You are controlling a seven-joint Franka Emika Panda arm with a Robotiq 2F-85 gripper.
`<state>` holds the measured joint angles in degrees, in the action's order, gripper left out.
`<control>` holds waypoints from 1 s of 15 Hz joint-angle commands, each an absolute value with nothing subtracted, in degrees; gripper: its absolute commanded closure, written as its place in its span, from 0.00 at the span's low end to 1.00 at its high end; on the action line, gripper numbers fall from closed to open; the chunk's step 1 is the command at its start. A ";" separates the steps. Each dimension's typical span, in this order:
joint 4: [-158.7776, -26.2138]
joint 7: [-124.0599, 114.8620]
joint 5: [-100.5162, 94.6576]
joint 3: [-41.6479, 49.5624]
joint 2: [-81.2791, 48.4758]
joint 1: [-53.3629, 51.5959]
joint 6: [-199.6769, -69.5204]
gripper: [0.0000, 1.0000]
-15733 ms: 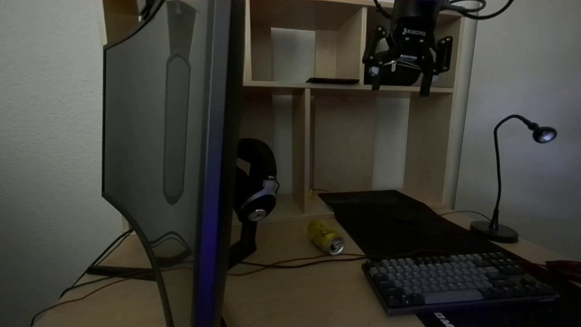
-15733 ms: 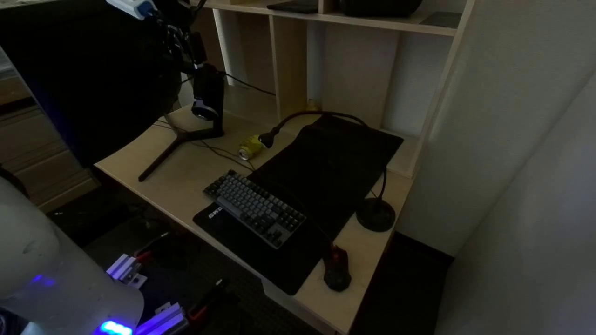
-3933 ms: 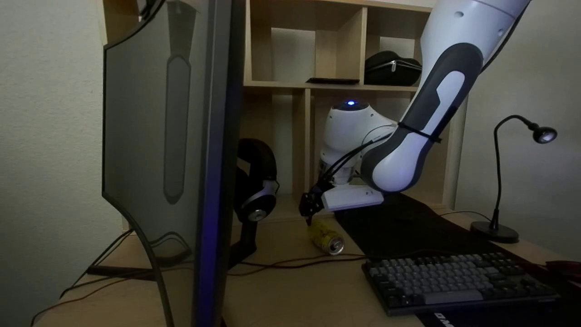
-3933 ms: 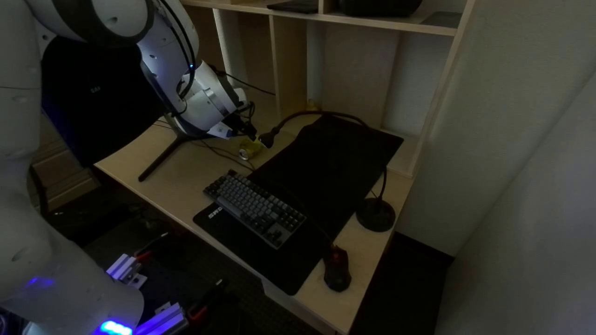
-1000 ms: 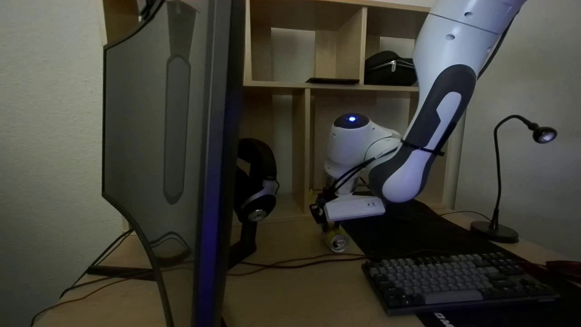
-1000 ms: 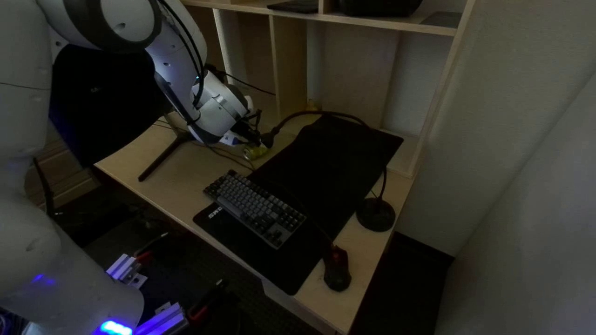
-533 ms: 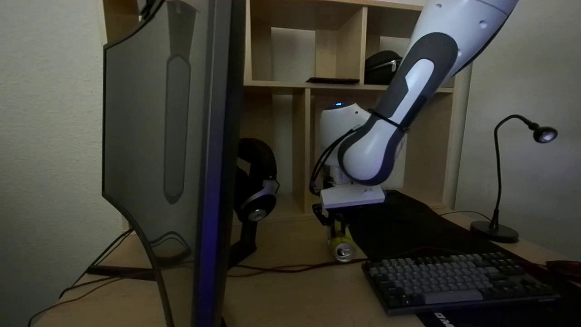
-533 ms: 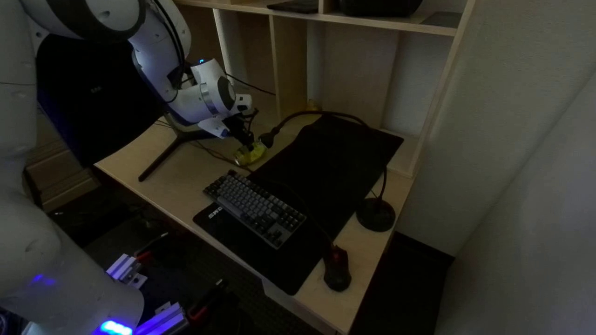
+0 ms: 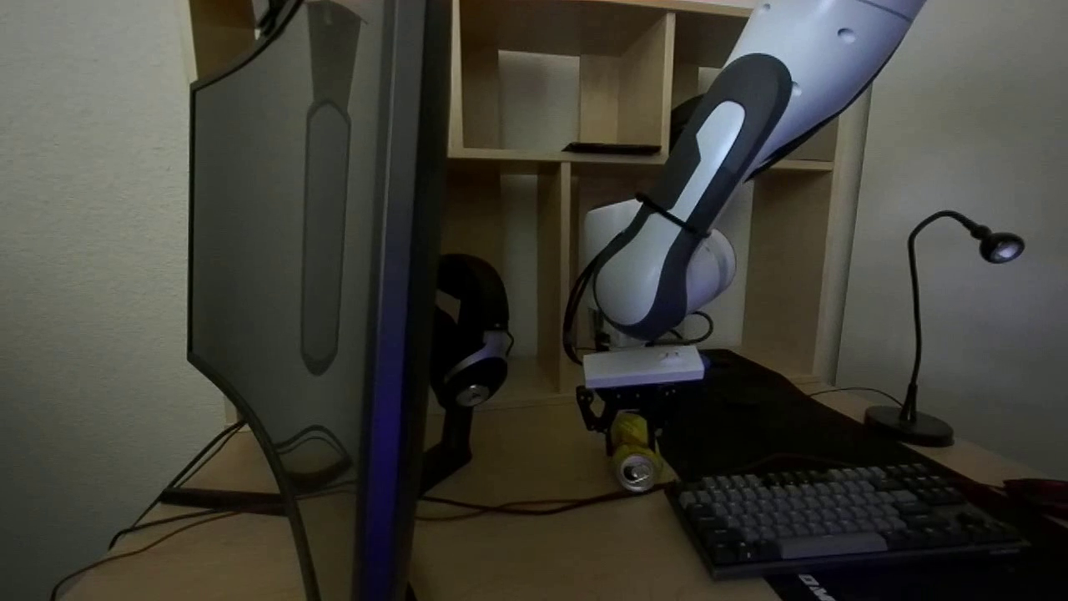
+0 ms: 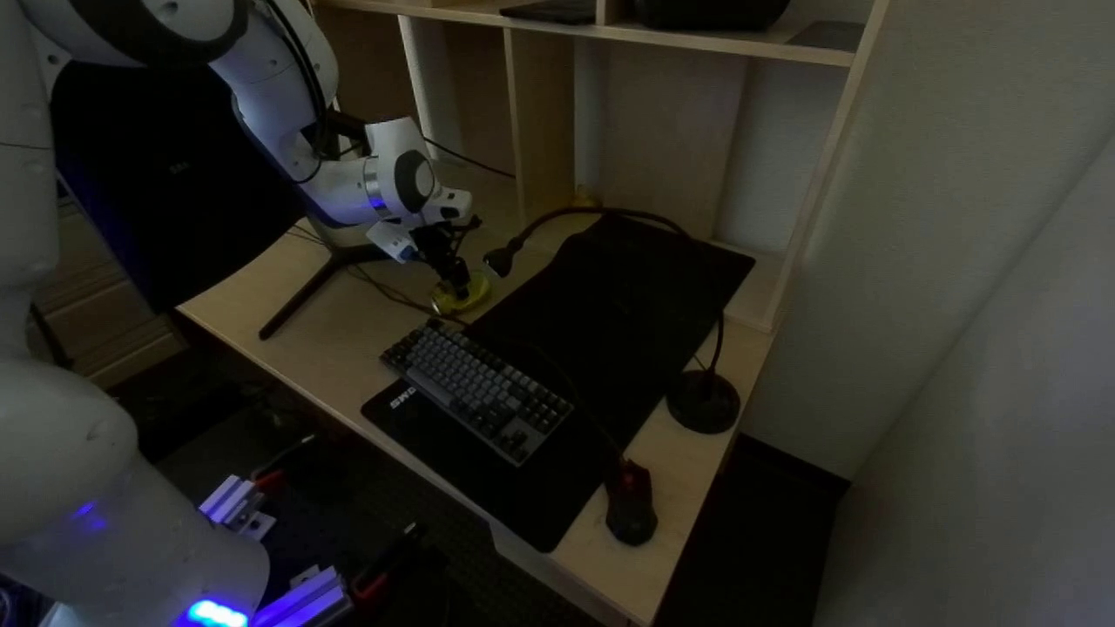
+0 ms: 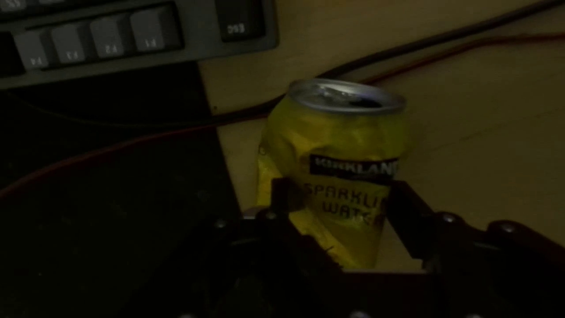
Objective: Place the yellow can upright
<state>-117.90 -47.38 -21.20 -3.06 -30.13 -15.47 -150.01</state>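
Observation:
The yellow can (image 9: 636, 455) lies on its side with its silver lid toward the camera in an exterior view. Its wall looks dented. In the wrist view the can (image 11: 348, 137) fills the middle, lid at the top. My gripper (image 11: 340, 190) straddles it with parted jaws, one finger on each side. A wedge of tabletop shows beside the lower part of the right finger. The left fingertip overlaps the can's face, so contact there is hard to judge. Another exterior view has the gripper (image 10: 457, 283) low over the desk, partly covering the can (image 10: 476, 293).
A keyboard (image 9: 834, 509) and dark desk mat (image 10: 610, 296) lie close to the can. Thin cables (image 11: 145, 138) run past its lid. Around it stand the monitor (image 9: 275, 250), headphones (image 9: 480, 367) and a lamp (image 9: 909, 417), whose head hangs near the gripper.
Gripper and can have shifted together toward the keyboard and the cables. The hand has turned to point more downward. The fingers stand wider apart than half a second ago.

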 commanded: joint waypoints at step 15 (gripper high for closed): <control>-119.64 -55.03 -23.56 10.84 -32.64 -27.77 -162.57 0.00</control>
